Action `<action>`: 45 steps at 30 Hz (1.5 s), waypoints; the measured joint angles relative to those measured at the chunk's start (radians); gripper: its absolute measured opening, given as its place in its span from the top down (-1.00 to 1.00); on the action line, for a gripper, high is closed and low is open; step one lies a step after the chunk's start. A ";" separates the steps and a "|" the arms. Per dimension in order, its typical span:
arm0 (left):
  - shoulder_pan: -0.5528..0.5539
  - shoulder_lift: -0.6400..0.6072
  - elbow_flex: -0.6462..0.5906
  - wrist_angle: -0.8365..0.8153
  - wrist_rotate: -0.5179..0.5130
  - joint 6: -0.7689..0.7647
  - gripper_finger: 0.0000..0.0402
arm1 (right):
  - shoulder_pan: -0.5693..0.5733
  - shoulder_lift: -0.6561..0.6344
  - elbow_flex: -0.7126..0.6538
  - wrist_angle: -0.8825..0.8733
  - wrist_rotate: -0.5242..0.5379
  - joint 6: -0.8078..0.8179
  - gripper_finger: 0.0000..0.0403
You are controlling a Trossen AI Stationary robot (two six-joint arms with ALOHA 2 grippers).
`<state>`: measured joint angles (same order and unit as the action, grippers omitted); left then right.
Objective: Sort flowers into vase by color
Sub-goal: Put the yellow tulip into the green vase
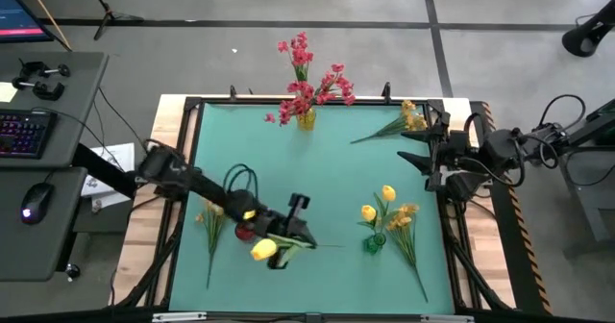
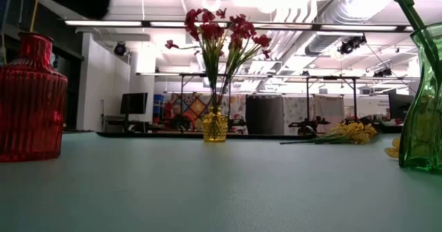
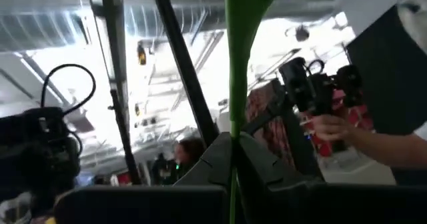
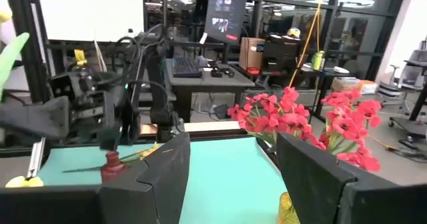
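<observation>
Yellow is showing at the left gripper (image 1: 277, 249) in the high view, where a tulip (image 1: 263, 250) is being carried high over the teal table (image 1: 317, 169), just beside the red vase (image 1: 244, 232); the yellow vase (image 1: 306, 119) of red flowers (image 1: 309, 78) and the green vase (image 1: 373, 242) are standing well apart. The low view is adding what that misses: vase mouths are narrow, so the stem should be lowered upright. The left wrist view is showing fingers pinched tight on the green stem (image 3: 235, 84). The right wrist view is showing the right gripper (image 4: 227, 177) waiting at the table's edge, half open and probably empty.
</observation>
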<state>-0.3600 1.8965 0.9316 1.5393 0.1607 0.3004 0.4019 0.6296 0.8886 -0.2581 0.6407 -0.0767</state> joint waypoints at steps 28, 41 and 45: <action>0.127 0.280 0.465 -0.357 0.093 -0.115 1.00 | -0.001 0.000 0.000 -0.008 0.004 0.036 -0.05; 0.137 0.280 0.465 -0.441 0.094 -0.140 1.00 | -0.001 0.001 0.000 -0.008 0.003 0.054 -0.05; 0.141 0.280 0.465 -0.444 0.070 -0.140 1.00 | -0.001 0.001 0.000 -0.008 0.003 0.053 -0.05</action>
<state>-0.2193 2.1761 1.3968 1.0956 0.2310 0.1600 0.4009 0.6302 0.8886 -0.2657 0.6437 -0.0235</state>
